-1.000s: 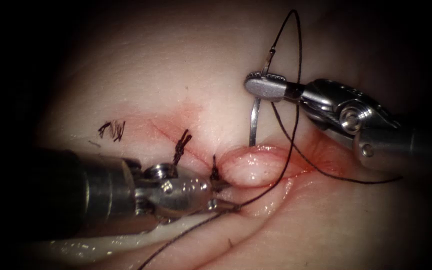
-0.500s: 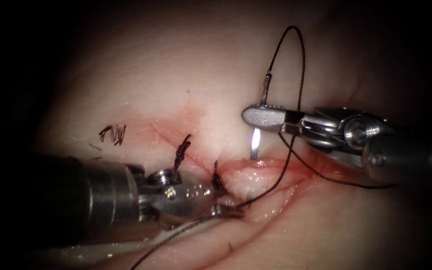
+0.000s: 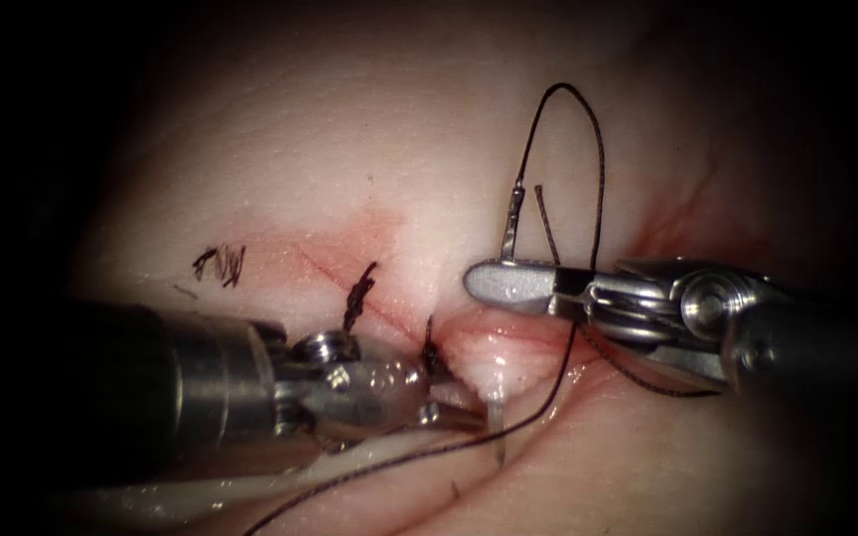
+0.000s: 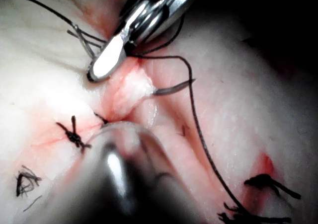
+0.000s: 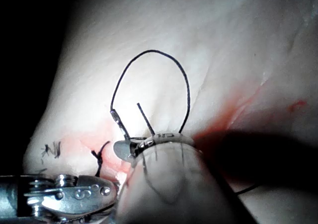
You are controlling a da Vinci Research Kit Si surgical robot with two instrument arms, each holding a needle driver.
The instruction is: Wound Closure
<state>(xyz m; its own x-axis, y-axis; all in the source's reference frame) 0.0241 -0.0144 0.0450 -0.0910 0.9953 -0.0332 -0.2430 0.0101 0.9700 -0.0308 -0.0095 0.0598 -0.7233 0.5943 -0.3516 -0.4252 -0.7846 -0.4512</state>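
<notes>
Pale tissue (image 3: 280,149) lies under your right tool (image 3: 508,285), whose closed jaws grip the needle (image 3: 510,230) near its thread (image 3: 588,129) end, having just driven its tip through the lip to surface at six o'clock, where your left tool (image 3: 449,402) clamps tissue beside the cut (image 3: 508,333).

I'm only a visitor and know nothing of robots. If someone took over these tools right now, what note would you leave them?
Right tool: shut on the needle near its thread end.
Left tool: at the cut's left end; what it holds is unclear.
Needle: in the tissue. It went in over the last second, and its tip shows in the cut.
Done: knotted stitches on the left.
Left: the cut gapes here, and the thread loops above it.
</notes>
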